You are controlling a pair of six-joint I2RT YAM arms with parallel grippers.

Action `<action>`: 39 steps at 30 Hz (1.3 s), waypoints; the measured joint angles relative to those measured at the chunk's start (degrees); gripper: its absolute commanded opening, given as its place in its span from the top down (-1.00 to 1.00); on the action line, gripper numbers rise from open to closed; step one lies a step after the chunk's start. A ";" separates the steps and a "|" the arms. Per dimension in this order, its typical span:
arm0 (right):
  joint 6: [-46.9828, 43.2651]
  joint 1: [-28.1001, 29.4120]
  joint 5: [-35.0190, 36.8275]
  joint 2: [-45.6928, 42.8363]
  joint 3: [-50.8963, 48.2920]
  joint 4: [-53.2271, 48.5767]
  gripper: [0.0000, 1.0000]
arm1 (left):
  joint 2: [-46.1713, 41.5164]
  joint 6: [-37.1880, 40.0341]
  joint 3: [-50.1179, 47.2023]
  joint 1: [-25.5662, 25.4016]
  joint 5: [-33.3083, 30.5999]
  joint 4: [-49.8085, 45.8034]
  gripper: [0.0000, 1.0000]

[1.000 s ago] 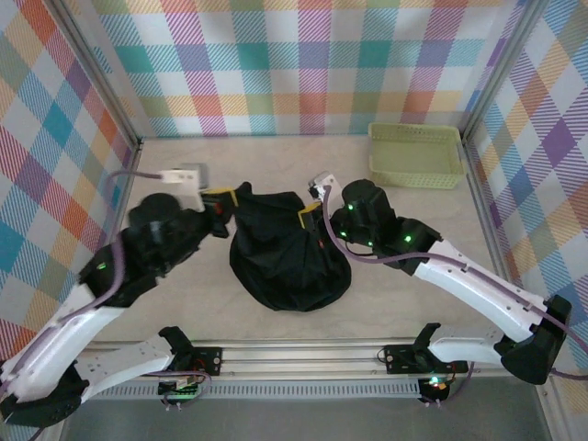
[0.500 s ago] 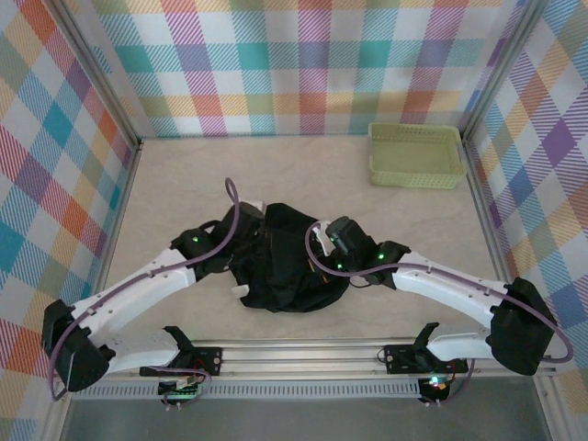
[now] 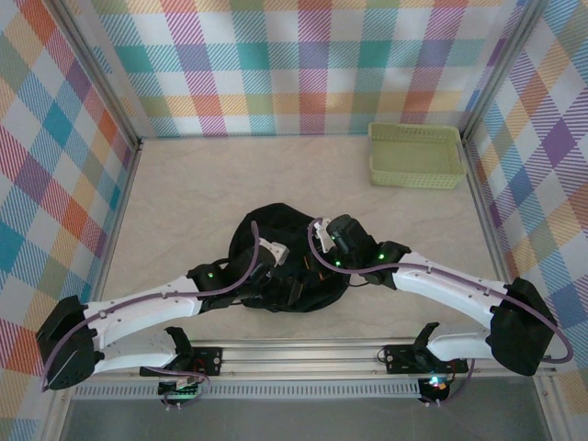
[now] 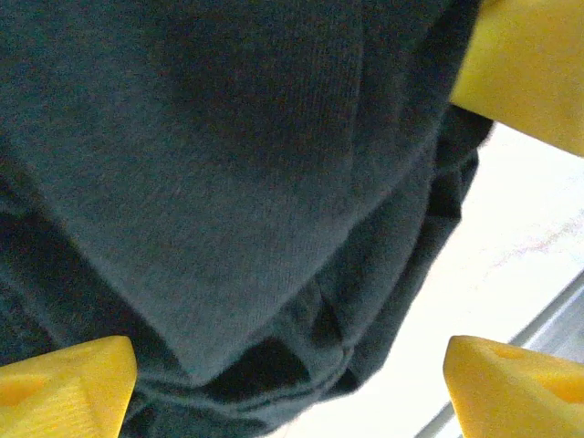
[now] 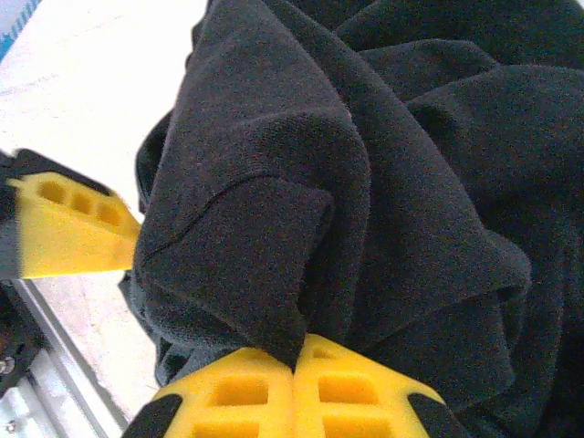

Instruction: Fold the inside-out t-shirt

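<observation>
Top view: the inside-out t-shirt (image 3: 276, 234), black, lay bunched in a rounded heap at frame centre, on the pale surface (image 3: 202, 193). No flat panel or sleeve could be told apart in the heap. Both arms reached in from the lower corners and met over the heap's lower edge.

Left wrist view: left end effector (image 4: 287, 388) spread wide, one yellow fingertip (image 4: 64, 383) in each lower corner of the frame. Dark folded cloth filled the space between them, gripped by neither.

Right wrist view: right end effector (image 5: 297, 388) pressed together at bottom centre, pinching a doubled fold of the black fabric where it came down to the tips. Another yellow finger (image 5: 68, 233) sat at left-centre, just beside the cloth.

Pale green basket (image 3: 415, 154) stood in the upper right, well apart from the shirt.
</observation>
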 measured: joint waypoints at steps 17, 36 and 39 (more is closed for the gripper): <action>-1.70 0.09 -0.26 -1.64 -5.09 3.89 -0.10 | -1.14 -3.96 -2.80 4.98 -5.35 5.20 1.00; -1.86 -5.29 13.22 -8.39 -4.52 -0.46 1.00 | -12.15 -1.95 -5.40 7.39 -1.84 3.98 1.00; -1.77 -7.52 11.37 -8.87 -4.94 -1.09 0.88 | -11.04 -1.84 -5.68 7.39 0.72 6.23 1.00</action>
